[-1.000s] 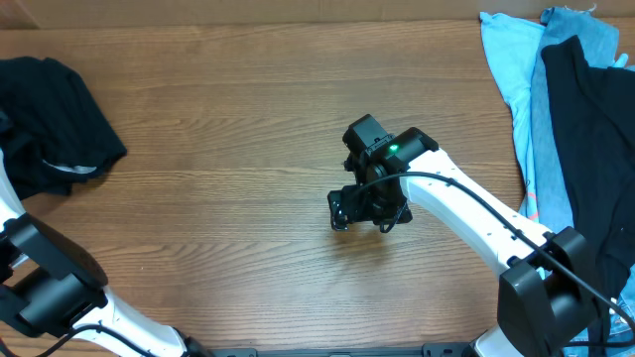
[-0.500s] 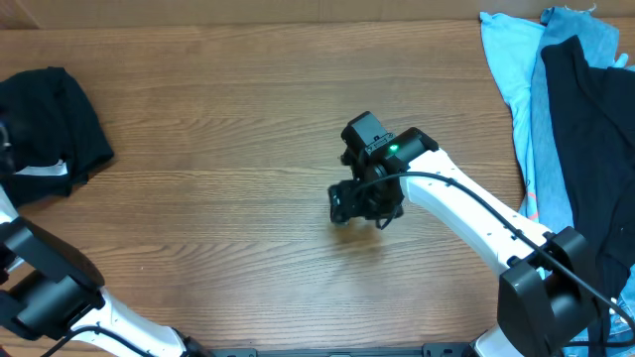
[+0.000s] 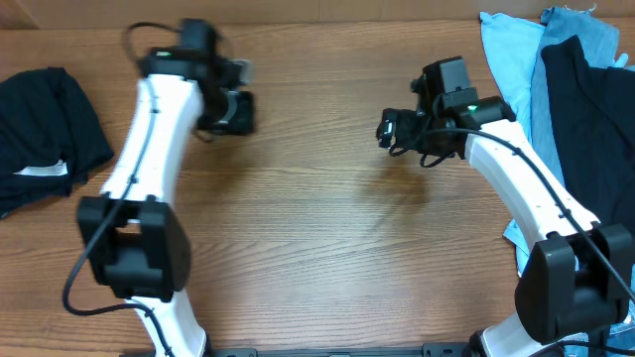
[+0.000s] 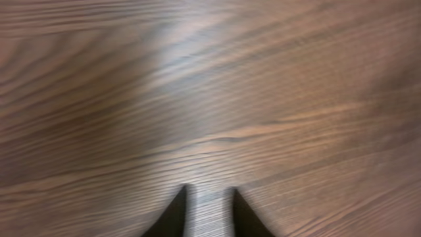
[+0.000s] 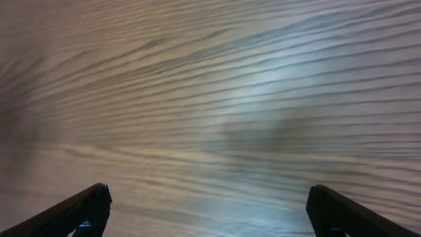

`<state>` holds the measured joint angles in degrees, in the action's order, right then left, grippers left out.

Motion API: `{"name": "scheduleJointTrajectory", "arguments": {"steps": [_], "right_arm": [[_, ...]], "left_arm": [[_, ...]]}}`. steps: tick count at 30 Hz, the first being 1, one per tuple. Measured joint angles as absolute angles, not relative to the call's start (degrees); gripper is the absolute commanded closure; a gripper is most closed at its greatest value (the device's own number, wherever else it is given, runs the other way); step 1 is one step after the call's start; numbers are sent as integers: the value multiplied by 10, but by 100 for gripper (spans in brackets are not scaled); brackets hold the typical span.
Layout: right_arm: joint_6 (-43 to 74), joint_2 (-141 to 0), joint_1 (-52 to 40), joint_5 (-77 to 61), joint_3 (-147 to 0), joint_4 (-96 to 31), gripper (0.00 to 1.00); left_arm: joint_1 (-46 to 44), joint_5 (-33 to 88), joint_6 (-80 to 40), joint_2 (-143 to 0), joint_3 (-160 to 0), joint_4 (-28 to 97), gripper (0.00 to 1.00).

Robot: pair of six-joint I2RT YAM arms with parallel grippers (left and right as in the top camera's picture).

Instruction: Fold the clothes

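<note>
- Spreading across every view is the wooden table, its grain running left to right in the overhead view.
- The left arm reaches from the near edge up toward the far left part of the table. The right arm reaches from the near right corner toward the far middle.
- A heap of clothes lies along the right edge. A black garment lies on top, a light-blue piece spreads out under it toward the table's middle, and a denim-blue piece shows at the far corner.
- A black tee lies bunched in a compact shape at the far left edge, close beside the left arm but well apart from the right arm and from the heap.
- The right gripper hangs above bare wood, left of the heap and not touching it. In the right wrist view its fingers stand wide apart at the lower corners, with only blurred wood grain between them.
- The left gripper hangs above bare wood to the right of the black tee. In the left wrist view its fingertips sit near each other with a thin strip of wood showing between them, and they hold nothing.
- A small white label shows on the near part of the black tee.
</note>
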<state>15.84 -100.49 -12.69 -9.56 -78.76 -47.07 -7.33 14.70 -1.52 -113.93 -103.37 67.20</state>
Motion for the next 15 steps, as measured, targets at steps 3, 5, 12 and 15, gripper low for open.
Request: {"name": "scheduleJointTrajectory", "arguments": {"steps": [3,5,12,15], "right_arm": [[143,-1005,-100,-77,-788,-486,0],[131,-1005,-88,-70,-788,-523,0],[118,-883,-83,-53,-779,-587,0],[103,-733,-83,-51,-743,-576,0]], "left_arm": [[-139,100,-17,-1139,-1034,663,0],[-139,88,-27,-1139,-1035,695,0],[-126,78,-26,-1126,-1034,803,0],[-142,72,-26,-1029,-1025,792,0]]}}
